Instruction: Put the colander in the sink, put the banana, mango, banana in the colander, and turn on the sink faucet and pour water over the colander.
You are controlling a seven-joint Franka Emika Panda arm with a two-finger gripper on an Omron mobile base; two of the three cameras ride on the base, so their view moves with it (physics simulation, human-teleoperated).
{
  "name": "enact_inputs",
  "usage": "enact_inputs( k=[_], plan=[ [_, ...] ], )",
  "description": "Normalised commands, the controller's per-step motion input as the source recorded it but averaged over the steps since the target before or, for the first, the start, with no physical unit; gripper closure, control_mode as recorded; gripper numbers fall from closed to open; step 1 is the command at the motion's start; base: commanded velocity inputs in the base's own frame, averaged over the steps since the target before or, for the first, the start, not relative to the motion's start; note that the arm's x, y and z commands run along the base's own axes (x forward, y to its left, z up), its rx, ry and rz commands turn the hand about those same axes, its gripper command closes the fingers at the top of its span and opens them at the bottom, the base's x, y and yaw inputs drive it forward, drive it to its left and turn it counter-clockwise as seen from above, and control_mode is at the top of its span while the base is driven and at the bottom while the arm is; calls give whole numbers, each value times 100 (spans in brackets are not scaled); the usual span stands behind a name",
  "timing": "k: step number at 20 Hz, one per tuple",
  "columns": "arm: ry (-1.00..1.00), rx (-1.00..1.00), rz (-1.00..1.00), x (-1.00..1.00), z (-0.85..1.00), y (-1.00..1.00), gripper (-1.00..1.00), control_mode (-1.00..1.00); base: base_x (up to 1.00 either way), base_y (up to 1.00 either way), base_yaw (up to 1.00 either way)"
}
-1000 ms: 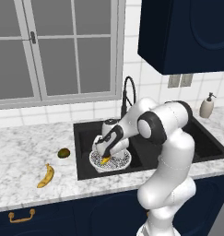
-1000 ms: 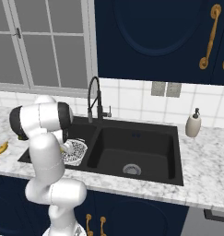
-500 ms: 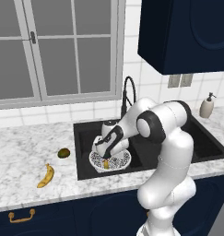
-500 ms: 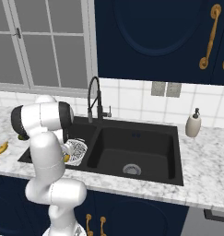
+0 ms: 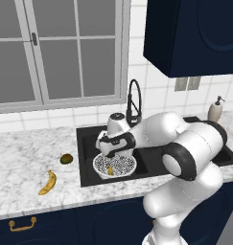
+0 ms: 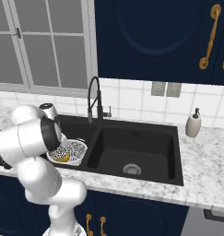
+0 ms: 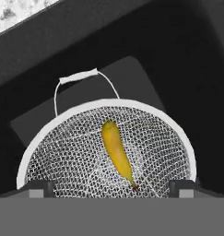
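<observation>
Gripper: poised directly over the colander, fingers spread wide apart with nothing between them; the two tips frame the bowl's near rim in the hand view.
Colander: seated in the left basin of the sink, its wire handle pointing toward the basin's far side in the hand view.
Banana in colander: lies free on the mesh floor, centred, long axis running away from the hand, stem end nearest the fingertips; one of three fruits is judged delivered.
Second banana: on the marble counter to the left of the sink, near the front edge, long axis oblique to that edge.
Mango: on the same counter, behind the second banana and nearer the sink rim.
Key relation: both remaining fruits lie to the left of the hand, beyond the sink's left wall; the mango appears the closer, so the arm must lift clear of the basin and swing left.
Sink faucet: upright behind the divider between the basins, no water visible.
Room: window above the counter, dark cabinets, soap dispenser at right.
</observation>
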Motion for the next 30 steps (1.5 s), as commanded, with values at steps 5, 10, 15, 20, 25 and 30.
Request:
enact_inputs(
  k=[5, 10, 15, 20, 25, 30],
  plan=[
    [0, 1, 0, -28, 100, 21, -100, -100, 0, 0, 0],
    [0, 0, 7, -14, 88, 52, -100, -100, 0, 0, 0],
    [0, 0, 11, -2, 55, 75, -100, -100, 0, 0, 0],
    [-2, 0, 2, -10, 4, 82, -100, -100, 0, 0, 0],
    [-1, 1, 0, -3, -24, 84, -100, -100, 0, 0, 0],
    [1, 0, 0, 9, -28, 30, -100, -100, 0, 0, 0]
  ],
)
